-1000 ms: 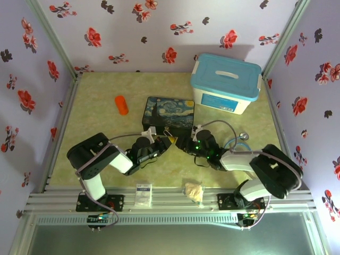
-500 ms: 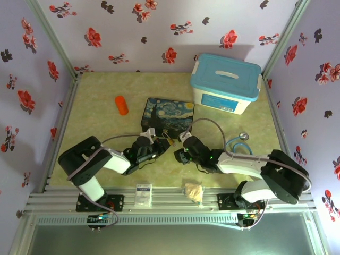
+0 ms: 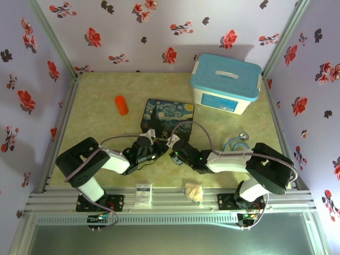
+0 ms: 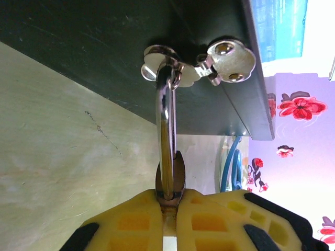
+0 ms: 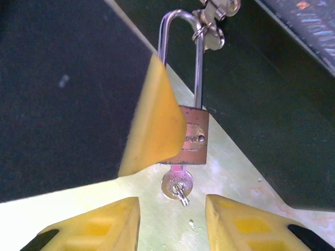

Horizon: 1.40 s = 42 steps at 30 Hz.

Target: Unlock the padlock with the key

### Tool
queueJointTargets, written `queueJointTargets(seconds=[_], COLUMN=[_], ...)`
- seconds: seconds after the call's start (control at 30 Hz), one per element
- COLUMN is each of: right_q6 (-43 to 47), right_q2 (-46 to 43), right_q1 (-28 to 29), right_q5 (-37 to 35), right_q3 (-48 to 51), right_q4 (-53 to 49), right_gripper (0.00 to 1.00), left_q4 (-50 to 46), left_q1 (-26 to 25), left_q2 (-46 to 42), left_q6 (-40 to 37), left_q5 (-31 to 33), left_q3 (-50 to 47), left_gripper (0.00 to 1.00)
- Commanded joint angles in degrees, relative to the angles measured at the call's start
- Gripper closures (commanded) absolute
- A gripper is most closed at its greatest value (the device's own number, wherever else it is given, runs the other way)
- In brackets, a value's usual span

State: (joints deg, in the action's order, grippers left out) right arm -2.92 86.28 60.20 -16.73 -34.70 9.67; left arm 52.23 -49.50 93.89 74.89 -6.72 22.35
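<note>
Key [image 5: 177, 185], seated in the padlock [image 5: 192, 135] the left gripper [image 4: 168, 197] pinches, lies centred just ahead of the right gripper [image 5: 171, 212], fingers spread.

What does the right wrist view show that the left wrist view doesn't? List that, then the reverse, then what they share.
Right wrist view adds: the flat face of the small brass padlock, the tiny silver-grey metal key poking out of its underside, and the right gripper open just below. Left wrist view adds: a blue tube beyond the dark box and the flowered purple wall. Both: the left gripper clamping the padlock, whose silver shackle passes through the box's metal latch.
</note>
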Motion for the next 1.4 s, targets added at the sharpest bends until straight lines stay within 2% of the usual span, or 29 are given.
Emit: queueJointTargets(seconds=[0.0,0.13,0.23,0.37,0.57,0.8,0.93,1.07,1.37], right_q6=[2.9,4.4,5.5,5.2,3.6,1.4,-1.4,-3.8,-12.3], right_q2=[1.4,3.5,5.9,7.5,8.9,8.2,5.9,5.3,4.8], right_q1=[0.8,2.0,2.6,3.2,3.1,0.7,-3.9,-9.3,-18.4], right_q5=[-3.5,-7.9,-11.1,-13.7,-13.1,-2.8,5.9,20.2,37.9], right_q3=[-0.5,-1.3,-3.0,-3.9,-3.5,-1.9,1.2,2.1,6.6], right_q4=[0.3,1.5,2.2,5.3,8.9,11.8,14.8,15.4,24.0], right_gripper=[0.62,0.62,0.65,0.78,0.87,0.94,0.96,0.96,0.96], left_q4=[2.9,2.9,2.9,3.3,3.9,4.0,4.5,4.5,5.5], left_q1=[-0.3,-0.3,-0.3,-0.4,-0.5,-0.4,-0.3,0.0,0.7], left_q2=[-1.3,-1.6,-1.8,-1.5,-1.2,-1.2,-1.6,-2.0,-2.0], left_q6=[-1.0,-0.7,-0.6,-0.1,0.4,0.3,0.4,0.2,0.1], left_q5=[-0.9,-1.1,-1.2,-1.5,-1.5,-2.1,-2.1,-2.1,-2.1], left_q3=[1.4,1.3,1.2,1.1,0.5,0.1,-0.5,-0.9,-2.4], left_gripper=[1.00,1.00,1.00,1.00,1.00,1.00,1.00,1.00,1.00])
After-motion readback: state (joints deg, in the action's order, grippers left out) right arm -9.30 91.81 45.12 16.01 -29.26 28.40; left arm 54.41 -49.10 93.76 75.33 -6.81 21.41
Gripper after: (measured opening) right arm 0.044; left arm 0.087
